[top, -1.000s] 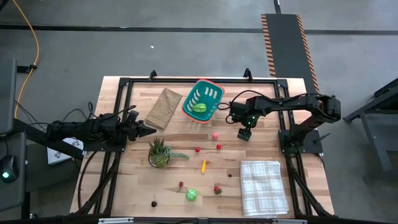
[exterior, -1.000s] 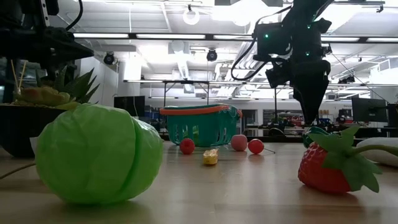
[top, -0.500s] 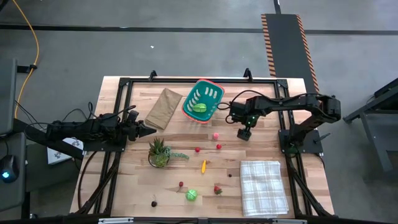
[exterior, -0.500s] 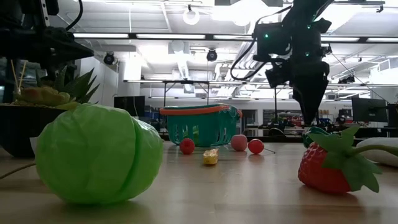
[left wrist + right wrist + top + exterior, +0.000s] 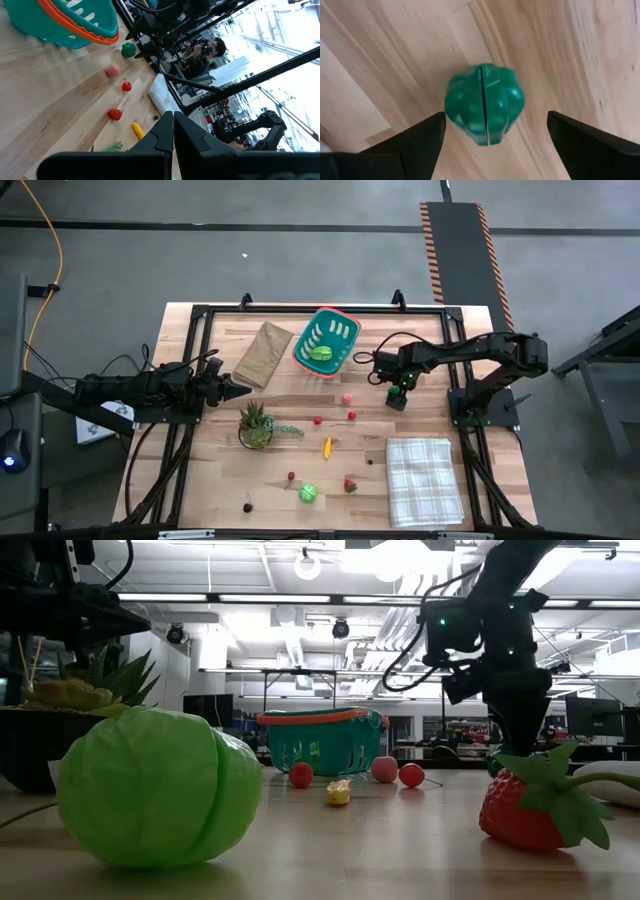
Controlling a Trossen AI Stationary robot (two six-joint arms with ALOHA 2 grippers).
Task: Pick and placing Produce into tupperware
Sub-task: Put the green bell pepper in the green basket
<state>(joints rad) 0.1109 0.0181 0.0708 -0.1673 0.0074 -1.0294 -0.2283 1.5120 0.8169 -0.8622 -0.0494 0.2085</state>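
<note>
Step in hand, by the look of it: picking the dark green toy pepper (image 5: 484, 103) off the tabletop (image 5: 430, 420) for the teal basket (image 5: 327, 340).

To do it well: keep the right end effector (image 5: 397, 398) centred over the pepper, so that the piece sits evenly between the two dark fingers (image 5: 407, 147) as in the right wrist view. Lower straight down until the fingertips reach past the widest part. Close gently; hard, rounded and seamed down the middle, so likely to squirt sideways if pinched off-centre or only at the top. Then lift clear, carry across to the basket, and release low inside the rim, beside the green piece (image 5: 320, 352) already lying there.

Right end effector: fully open, fingers spread wide on either side of the pepper, touching nothing and holding nothing; hanging just above the tabletop, near the basket and close to the pink fruit (image 5: 347, 396).

Left end effector (image 5: 236, 389): closed tight and empty, parked at the left side of the tabletop next to the brown paper bag (image 5: 262, 353) and above the potted plant (image 5: 256, 425).

Remaining produce loose on the wood: red berries, a yellow piece (image 5: 327, 446), a strawberry (image 5: 530, 802), a green cabbage (image 5: 160, 787).
</note>
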